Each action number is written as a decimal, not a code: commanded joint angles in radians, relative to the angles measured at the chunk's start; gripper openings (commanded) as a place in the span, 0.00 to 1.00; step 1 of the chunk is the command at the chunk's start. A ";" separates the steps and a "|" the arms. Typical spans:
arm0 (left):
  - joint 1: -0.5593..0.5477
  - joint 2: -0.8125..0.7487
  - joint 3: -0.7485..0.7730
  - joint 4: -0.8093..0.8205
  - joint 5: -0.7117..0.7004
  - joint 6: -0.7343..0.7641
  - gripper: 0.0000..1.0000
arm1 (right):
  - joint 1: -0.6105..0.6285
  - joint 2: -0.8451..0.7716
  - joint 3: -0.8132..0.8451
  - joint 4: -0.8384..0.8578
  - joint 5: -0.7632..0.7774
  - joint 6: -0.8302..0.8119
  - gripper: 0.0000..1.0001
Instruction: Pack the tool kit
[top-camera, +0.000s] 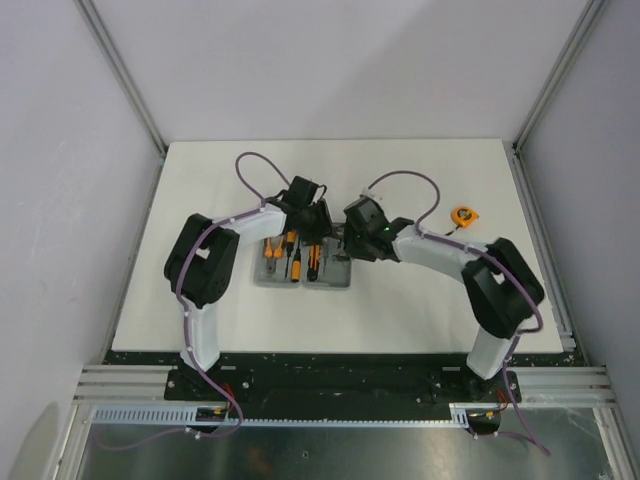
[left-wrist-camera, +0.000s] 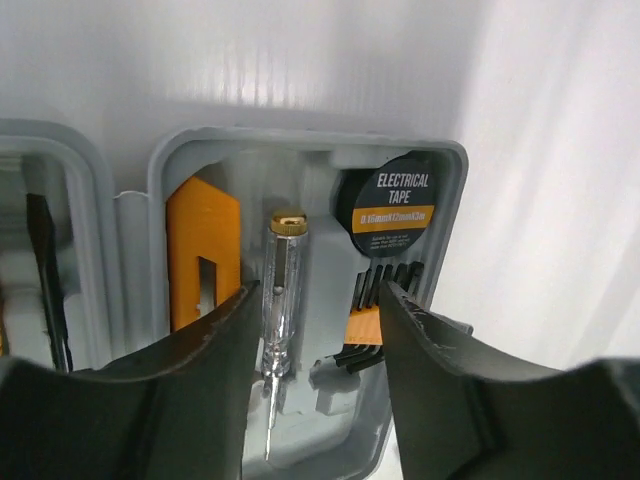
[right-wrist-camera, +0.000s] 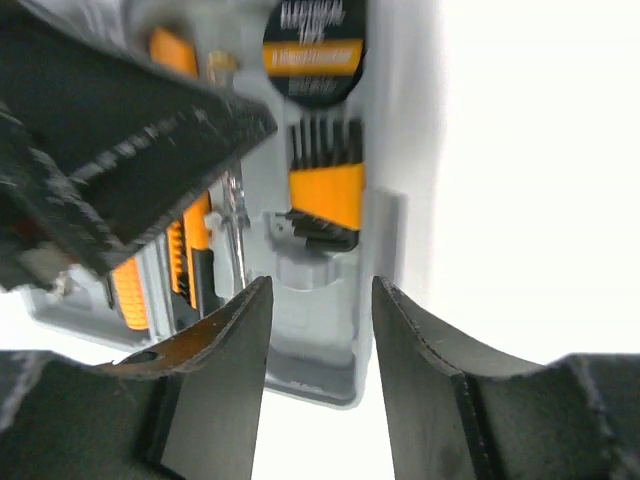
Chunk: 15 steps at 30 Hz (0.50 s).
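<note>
The tool kit's grey case lies open on the white table, with orange-and-black tools in its slots. My left gripper hovers open over the case's right half. Below its fingertips lie a clear tester screwdriver, an orange knife, a roll of electrical tape and a set of hex keys. My right gripper is open above the case's right edge, with nothing between its fingers. The orange tape measure sits on the table to the right, outside the case.
The two grippers are close together over the case; the left one's finger crosses the upper left of the right wrist view. Grey walls with metal rails enclose the table on three sides.
</note>
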 joint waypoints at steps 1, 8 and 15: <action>0.000 -0.077 0.019 -0.178 -0.038 0.059 0.58 | -0.012 -0.179 0.002 -0.120 0.167 0.037 0.50; 0.019 -0.174 0.041 -0.182 -0.038 0.096 0.89 | -0.107 -0.274 -0.003 -0.286 0.326 0.090 0.70; 0.050 -0.254 0.041 -0.181 -0.020 0.146 0.98 | -0.295 -0.253 -0.003 -0.318 0.334 0.051 0.99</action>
